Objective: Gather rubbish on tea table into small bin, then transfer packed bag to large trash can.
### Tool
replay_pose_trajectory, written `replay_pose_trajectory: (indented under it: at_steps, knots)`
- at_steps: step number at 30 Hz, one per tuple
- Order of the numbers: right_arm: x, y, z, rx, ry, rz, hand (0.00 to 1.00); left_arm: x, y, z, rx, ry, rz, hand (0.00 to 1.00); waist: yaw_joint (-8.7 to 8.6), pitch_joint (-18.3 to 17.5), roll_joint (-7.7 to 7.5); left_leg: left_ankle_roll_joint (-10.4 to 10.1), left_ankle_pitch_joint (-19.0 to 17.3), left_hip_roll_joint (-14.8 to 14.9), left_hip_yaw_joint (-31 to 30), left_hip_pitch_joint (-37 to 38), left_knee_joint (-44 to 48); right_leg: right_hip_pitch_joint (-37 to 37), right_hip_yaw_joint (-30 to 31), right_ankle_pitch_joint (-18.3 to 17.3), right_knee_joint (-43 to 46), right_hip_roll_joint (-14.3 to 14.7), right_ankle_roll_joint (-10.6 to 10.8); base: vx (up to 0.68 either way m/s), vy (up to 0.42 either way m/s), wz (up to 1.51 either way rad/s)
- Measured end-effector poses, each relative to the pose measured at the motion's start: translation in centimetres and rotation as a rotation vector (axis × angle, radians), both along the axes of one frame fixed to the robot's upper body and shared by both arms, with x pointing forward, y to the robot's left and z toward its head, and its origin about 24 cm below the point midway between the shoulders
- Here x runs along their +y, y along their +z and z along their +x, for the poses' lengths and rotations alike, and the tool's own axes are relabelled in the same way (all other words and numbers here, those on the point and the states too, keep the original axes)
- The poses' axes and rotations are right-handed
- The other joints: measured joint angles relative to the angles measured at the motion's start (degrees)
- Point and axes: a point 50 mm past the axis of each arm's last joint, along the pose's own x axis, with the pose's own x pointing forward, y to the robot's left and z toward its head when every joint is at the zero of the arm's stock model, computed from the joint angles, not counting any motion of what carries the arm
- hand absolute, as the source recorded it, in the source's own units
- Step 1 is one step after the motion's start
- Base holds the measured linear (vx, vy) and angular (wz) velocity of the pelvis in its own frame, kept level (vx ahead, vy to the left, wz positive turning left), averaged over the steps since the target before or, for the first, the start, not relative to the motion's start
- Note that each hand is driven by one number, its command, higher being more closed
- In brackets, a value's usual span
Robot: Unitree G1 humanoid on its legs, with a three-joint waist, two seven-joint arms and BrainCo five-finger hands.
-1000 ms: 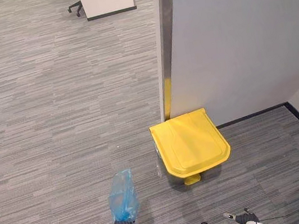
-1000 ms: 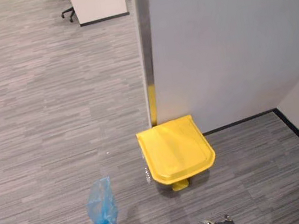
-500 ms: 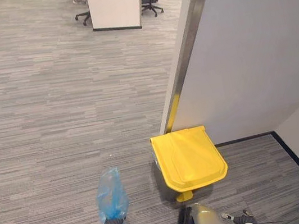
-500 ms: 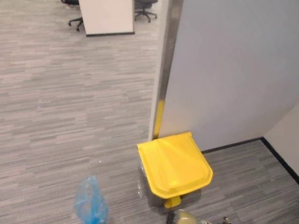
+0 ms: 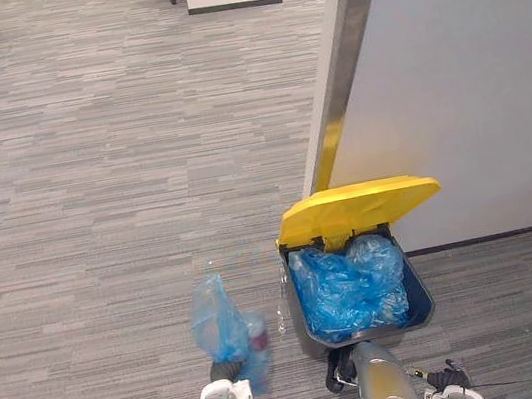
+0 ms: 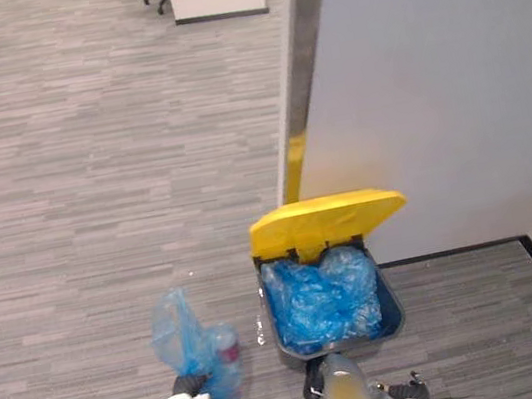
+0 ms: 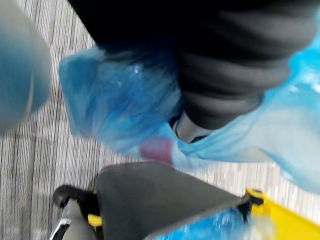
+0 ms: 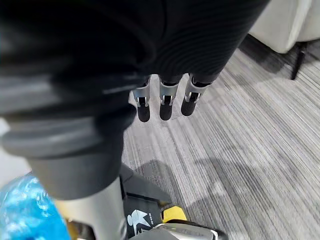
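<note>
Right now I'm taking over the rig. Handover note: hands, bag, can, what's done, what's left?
Left hand: shut on the translucent blue plastic rubbish bag, held beside the can on the robot's left. Something reddish shows inside the bag.
Right hand: open, fingers straight, holding nothing.
Large grey trash can: yellow lid raised, crumpled blue liner inside.
Done: bag packed and brought to the can, lid up.
Left: move the bag over the opening and release it.
</note>
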Motion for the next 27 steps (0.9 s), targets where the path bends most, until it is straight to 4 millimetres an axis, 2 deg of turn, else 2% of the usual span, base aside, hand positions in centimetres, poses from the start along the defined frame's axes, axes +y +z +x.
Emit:
replay_pose_trajectory:
  at_steps: [2,5,6,7,8,9,10,11,12,13,14,15,16,17,18,20,21,24,27]
  knots:
    - [0.3,0.2,0.7,-0.012,0.048,-0.01,0.0,0.4,0.2,0.3,-0.012,-0.004,0.014,1.0,0.18,-0.4,-0.54,0.0,0.0,0.3,-1.2,-1.5,-0.3,-1.3,-0.3,0.3,-0.7,0.7,-0.5,-0.01,-0.107,0.02]
    - [1.2,1.6,4.1,-0.092,0.215,-0.063,0.0,0.8,1.3,1.8,-0.078,-0.048,0.048,1.0,0.49,-0.6,-0.79,1.0,1.9,0.5,-2.7,-5.6,-0.3,-4.3,-1.7,0.6,-0.6,1.2,-0.2,0.02,-0.12,0.16]
    - [2.2,2.6,6.5,-0.155,0.283,-0.07,0.0,0.8,1.8,2.7,-0.109,-0.056,0.055,1.0,0.7,-0.4,-0.67,0.8,3.7,0.4,-3.2,-7.4,0.2,-5.2,-2.5,0.7,-0.8,1.1,-0.3,0.02,-0.193,0.32]
    - [3.5,4.1,9.3,-0.236,0.358,-0.083,0.0,0.8,2.5,3.7,-0.146,-0.053,0.063,1.0,0.89,0.1,-0.34,1.5,5.4,0.5,-3.8,-9.1,1.1,-5.2,-3.5,1.0,-1.5,1.1,-0.9,0.01,-0.189,0.35]
    - [4.1,4.7,10.3,-0.265,0.386,-0.085,0.0,0.9,2.8,4.0,-0.163,-0.049,0.066,1.0,0.98,0.1,-0.3,2.0,5.9,0.5,-4.0,-9.7,1.4,-5.2,-3.8,1.0,-1.8,1.0,-1.1,-0.02,-0.17,0.42]
    - [5.4,6.4,12.9,-0.35,0.455,-0.101,0.0,0.9,3.7,5.0,-0.215,-0.035,0.067,1.0,1.58,0.5,-0.23,3.0,6.7,0.5,-4.1,-11.2,2.4,-5.2,-4.7,1.2,-2.4,0.8,-1.6,-0.04,-0.093,0.32]
    - [5.9,7.7,14.4,-0.405,0.484,-0.116,0.0,0.9,4.4,5.8,-0.253,-0.027,0.068,1.0,2.08,1.1,-0.13,3.4,7.0,0.5,-4.1,-12.1,3.0,-5.2,-5.2,1.3,-2.7,0.6,-1.6,-0.07,-0.092,0.41]
    - [6.3,9.8,16.6,-0.487,0.522,-0.145,0.0,0.9,5.5,6.9,-0.313,-0.011,0.066,1.0,2.68,2.4,0.12,3.7,7.1,0.5,-4.2,-13.4,3.9,-5.2,-5.8,1.3,-2.8,0.2,-1.6,-0.12,-0.068,0.38]
    - [6.6,12.0,18.8,-0.562,0.552,-0.182,0.0,1.1,6.6,7.9,-0.372,0.011,0.068,1.0,3.15,3.8,0.25,4.0,6.3,0.6,-4.9,-14.5,4.0,-5.5,-6.1,1.4,-3.1,0.2,-1.5,-0.15,-0.058,0.37]
    - [6.6,13.3,19.9,-0.599,0.567,-0.205,0.0,1.3,7.1,8.3,-0.398,0.017,0.069,1.0,3.37,3.9,0.27,3.5,5.0,0.8,-5.6,-15.3,3.1,-6.4,-6.1,1.7,-3.3,0.5,-1.2,-0.18,-0.049,0.35]
    - [6.7,14.9,21.2,-0.645,0.586,-0.235,0.0,1.7,7.6,8.6,-0.431,0.029,0.071,1.0,3.88,4.7,-0.7,1.7,5.1,0.7,-6.1,-16.7,2.0,-7.4,-5.0,2.8,-4.6,1.2,-1.1,-0.19,-0.046,0.32]
    - [7.0,16.5,22.4,-0.686,0.598,-0.257,0.0,2.7,8.2,9.1,-0.454,0.046,0.095,1.0,4.14,6.2,-2.42,0.6,5.6,-0.4,-7.0,-16.8,0.7,-7.5,-3.5,4.6,-7.5,1.9,-1.2,-0.18,-0.03,0.27]
    - [6.9,17.4,23.1,-0.706,0.608,-0.275,0.0,3.4,8.3,9.0,-0.457,0.059,0.11,1.0,4.08,6.6,-2.91,-0.1,5.5,-1.1,-7.2,-18.2,3.8,-7.6,-3.3,5.6,-9.0,1.9,-1.2,-0.18,-0.001,0.1]
    - [6.1,18.8,23.9,-0.728,0.611,-0.319,0.0,3.4,8.2,8.8,-0.454,0.068,0.102,1.0,4.09,7.0,-2.32,1.7,4.8,-2.2,-5.9,-20.8,9.5,-7.9,-3.8,7.4,-10.6,2.4,-1.2,-0.19,0.061,-0.06]
    - [5.0,20.1,24.6,-0.749,0.605,-0.368,0.0,3.2,8.3,8.9,-0.459,0.062,0.098,1.0,4.31,7.9,-1.9,2.8,1.9,-2.5,-4.8,-20.8,10.3,-8.2,-3.5,8.6,-10.6,3.0,-0.9,-0.18,0.066,-0.09]
    - [3.8,22.0,25.5,-0.777,0.594,-0.424,0.0,3.3,8.9,9.3,-0.489,0.047,0.101,1.0,4.59,9.6,-3.28,2.6,2.0,-3.1,-4.6,-21.6,10.4,-8.7,-2.2,10.4,-11.4,2.9,-1.4,-0.17,0.032,0.01]
    - [2.9,23.3,26.0,-0.796,0.584,-0.465,0.0,3.2,9.1,9.5,-0.5,0.039,0.103,1.0,4.61,10.1,-3.18,2.5,2.0,-3.3,-4.9,-22.5,10.4,-8.8,-2.2,11.4,-12.6,3.0,-1.5,-0.14,0.01,0.08]
    - [1.3,26.8,27.0,-0.856,0.559,-0.547,0.0,3.1,9.5,9.4,-0.524,0.029,0.104,1.0,4.6,11.4,-2.41,2.4,2.1,-3.5,-6.3,-22.9,10.2,-8.9,-2.5,11.4,-13.0,3.4,-1.7,-0.05,0.005,0.06]
    - [-0.5,29.6,27.4,-0.898,0.521,-0.626,0.0,2.6,10.1,9.7,-0.554,-0.014,0.106,1.0,4.46,11.9,-2.03,0.9,2.9,-3.4,-7.4,-22.7,8.6,-9.0,-3.4,10.2,-12.4,3.7,-2.6,0.03,-0.043,0.15]
